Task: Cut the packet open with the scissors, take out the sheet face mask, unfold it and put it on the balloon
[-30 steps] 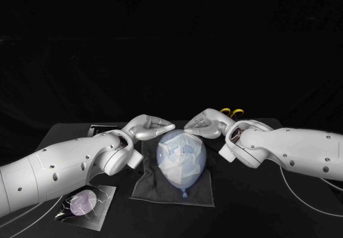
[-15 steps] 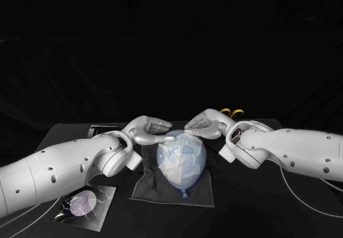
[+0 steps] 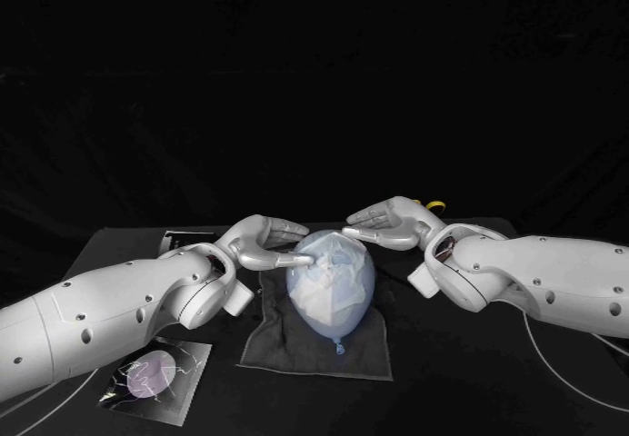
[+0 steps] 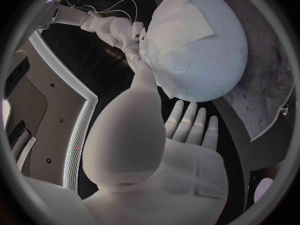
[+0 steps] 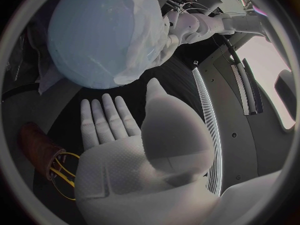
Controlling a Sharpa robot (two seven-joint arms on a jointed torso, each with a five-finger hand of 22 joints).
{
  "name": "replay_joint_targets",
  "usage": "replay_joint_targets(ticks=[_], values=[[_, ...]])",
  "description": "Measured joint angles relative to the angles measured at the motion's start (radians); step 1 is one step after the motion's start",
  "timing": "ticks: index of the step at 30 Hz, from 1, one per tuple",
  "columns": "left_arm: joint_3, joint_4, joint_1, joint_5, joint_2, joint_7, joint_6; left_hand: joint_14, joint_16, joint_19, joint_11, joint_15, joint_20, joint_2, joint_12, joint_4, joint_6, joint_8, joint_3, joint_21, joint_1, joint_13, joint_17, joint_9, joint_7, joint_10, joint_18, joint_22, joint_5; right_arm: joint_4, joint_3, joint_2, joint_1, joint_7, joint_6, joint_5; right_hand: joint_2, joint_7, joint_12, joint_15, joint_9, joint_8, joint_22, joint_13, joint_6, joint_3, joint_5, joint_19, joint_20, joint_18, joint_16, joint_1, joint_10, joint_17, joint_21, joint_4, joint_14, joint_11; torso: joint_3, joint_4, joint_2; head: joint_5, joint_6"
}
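A pale blue balloon [image 3: 333, 289] lies on a grey cloth [image 3: 282, 345] at the table's middle, knot toward me. The white sheet mask [image 3: 335, 262] is draped over its upper half, with folds showing in the left wrist view [image 4: 178, 25] and the right wrist view [image 5: 147, 30]. My left hand [image 3: 266, 243] is at the balloon's left side, one digit touching the mask's edge [image 4: 141, 60], the other fingers [image 4: 187, 124] spread flat. My right hand [image 3: 394, 225] hovers just off the balloon's far right end, fingers [image 5: 106, 116] apart, holding nothing.
The cut packet [image 3: 157, 374] lies at the near left by my left arm. A dark strip of it [image 3: 177, 239] sits at the far left. The yellow-handled scissors [image 3: 426, 204] lie behind my right hand, also seen at the right wrist [image 5: 59, 176].
Both hands were close together at the balloon's far end. The right hand has opened wider and drawn back to the right; the left hand has opened wider and barely moved.
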Motion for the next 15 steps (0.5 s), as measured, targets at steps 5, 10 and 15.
replay_joint_targets(ticks=[5,10,15], values=[[0.000,0.003,0.000,-0.006,0.000,0.000,-0.002,0.000,0.000,0.000,0.000,0.000,0.000,0.000,0.000,0.000,0.000,0.000,0.000,-0.004,0.000,0.000,0.000,0.000,0.000,0.000,0.000,0.000,0.000,0.008,0.000,-0.017,-0.001,0.001,0.019,0.011,0.000,-0.011,0.000,0.007,-0.008,0.000,-0.014,-0.002,-0.034,-0.033,-0.022,-0.029,0.001,0.000,0.000,0.000,-0.048,-0.003,-0.006,0.002,-0.046,0.004,0.0003,-0.0002,0.000,0.000,0.000],[0.000,0.003,-0.001,-0.008,0.000,0.000,-0.003,0.016,0.000,-0.007,0.004,0.003,0.000,0.012,0.000,0.001,0.010,0.000,0.025,-0.004,0.008,0.001,0.002,0.003,0.000,0.012,0.000,0.000,0.000,0.014,0.000,-0.031,-0.007,-0.001,0.037,0.012,0.008,-0.009,0.000,0.007,-0.008,0.000,-0.014,-0.002,-0.036,-0.038,-0.028,-0.031,-0.001,0.000,0.000,0.011,-0.050,-0.003,-0.006,-0.001,-0.052,0.005,0.0007,-0.0010,0.000,0.000,0.002],[0.000,-0.001,-0.001,-0.006,0.002,-0.001,-0.006,0.033,0.004,-0.007,0.007,0.007,0.000,0.026,0.000,0.001,0.028,0.007,0.046,-0.008,-0.001,0.002,0.005,0.008,0.005,0.037,0.006,0.000,0.000,0.009,-0.001,-0.032,-0.011,-0.002,0.044,0.015,0.025,-0.008,0.000,0.004,-0.008,0.000,-0.014,-0.001,-0.018,-0.043,-0.033,-0.031,-0.001,-0.001,0.000,0.031,-0.029,0.001,-0.006,-0.001,-0.031,0.003,0.0006,-0.0016,0.000,-0.003,0.003]])
